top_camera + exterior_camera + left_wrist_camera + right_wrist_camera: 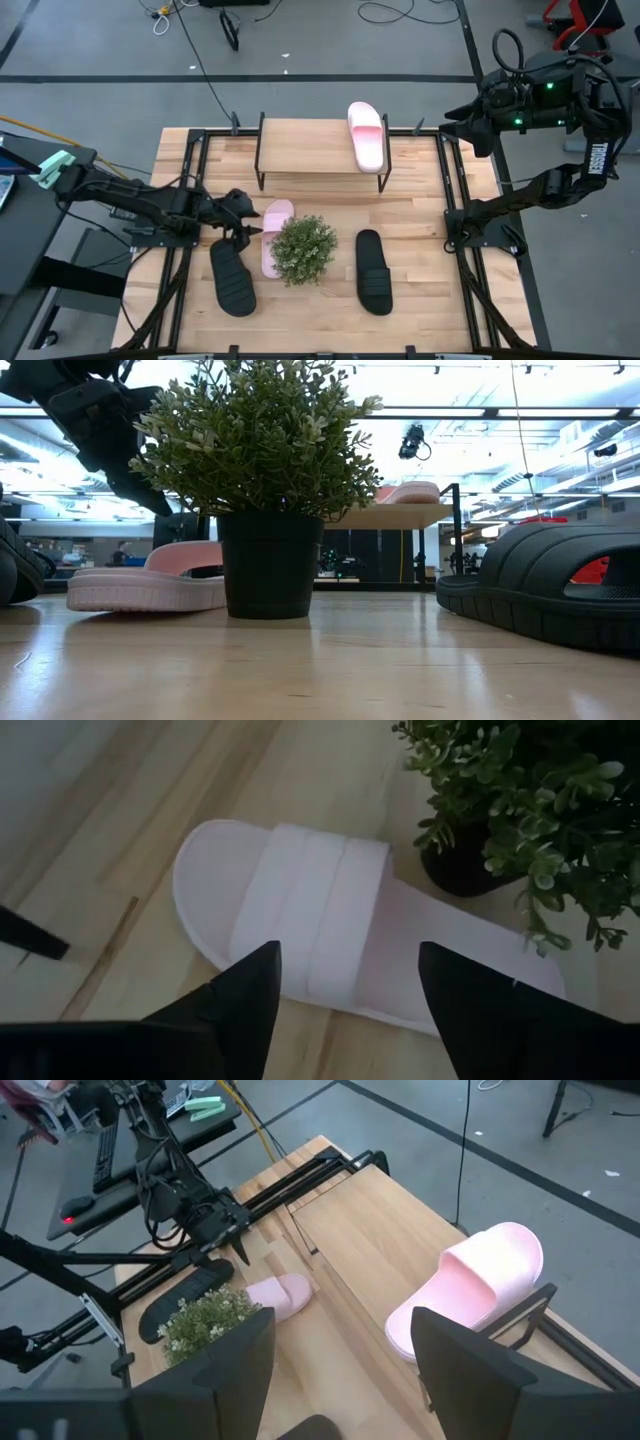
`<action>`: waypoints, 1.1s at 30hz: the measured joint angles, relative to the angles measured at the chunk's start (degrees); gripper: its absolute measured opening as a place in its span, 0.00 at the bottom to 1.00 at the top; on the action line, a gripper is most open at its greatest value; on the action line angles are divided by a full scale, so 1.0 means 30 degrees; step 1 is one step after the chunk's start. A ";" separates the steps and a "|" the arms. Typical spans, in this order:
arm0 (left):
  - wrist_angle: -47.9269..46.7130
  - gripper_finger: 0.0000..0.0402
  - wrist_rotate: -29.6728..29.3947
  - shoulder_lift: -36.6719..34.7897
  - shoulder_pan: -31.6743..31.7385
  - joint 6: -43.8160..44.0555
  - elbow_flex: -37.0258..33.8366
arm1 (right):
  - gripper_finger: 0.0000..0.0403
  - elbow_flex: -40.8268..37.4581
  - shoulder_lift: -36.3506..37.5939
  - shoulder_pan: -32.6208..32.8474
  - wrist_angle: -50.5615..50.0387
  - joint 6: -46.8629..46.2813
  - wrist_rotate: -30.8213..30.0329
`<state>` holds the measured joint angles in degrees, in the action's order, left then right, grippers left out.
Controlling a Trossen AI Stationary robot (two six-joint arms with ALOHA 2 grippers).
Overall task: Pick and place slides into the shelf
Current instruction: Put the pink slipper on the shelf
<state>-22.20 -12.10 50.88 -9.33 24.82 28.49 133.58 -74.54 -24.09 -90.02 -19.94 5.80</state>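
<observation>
Clearly your left gripper [345,985] hangs spread over the strap of the pink slide [275,235] beside the plant [303,250] mid-tabletop, ready to straddle it, while your right gripper [340,1355], also spread, waits off the far right corner near the shelf [305,147].
</observation>
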 joint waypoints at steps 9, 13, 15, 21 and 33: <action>0.1248 0.55 -0.0460 0.2616 -0.1284 -0.0405 0.0000 | 0.60 0.0000 0.0000 -0.0004 0.0000 -0.0036 0.0000; 0.2679 0.55 -0.1465 0.3922 -0.1609 -0.1033 0.0000 | 0.60 0.0000 0.0000 -0.0004 0.0000 -0.0044 0.0000; 0.3562 0.56 -0.1636 0.4441 -0.1688 -0.1599 0.0000 | 0.60 0.0000 0.0000 0.0002 0.0000 -0.0197 0.0006; 0.4133 0.61 -0.1967 0.5708 -0.1680 -0.2002 0.0007 | 0.60 0.0000 0.0000 0.0003 0.0000 -0.0350 0.0005; 0.4136 0.62 -0.4211 0.7465 -0.1673 -0.1395 0.0029 | 0.60 0.0000 0.0000 -0.0003 0.0000 -0.0349 0.0000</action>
<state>-9.79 -24.73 73.28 -14.35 20.63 28.58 133.58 -74.54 -24.09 -90.02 -20.99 5.80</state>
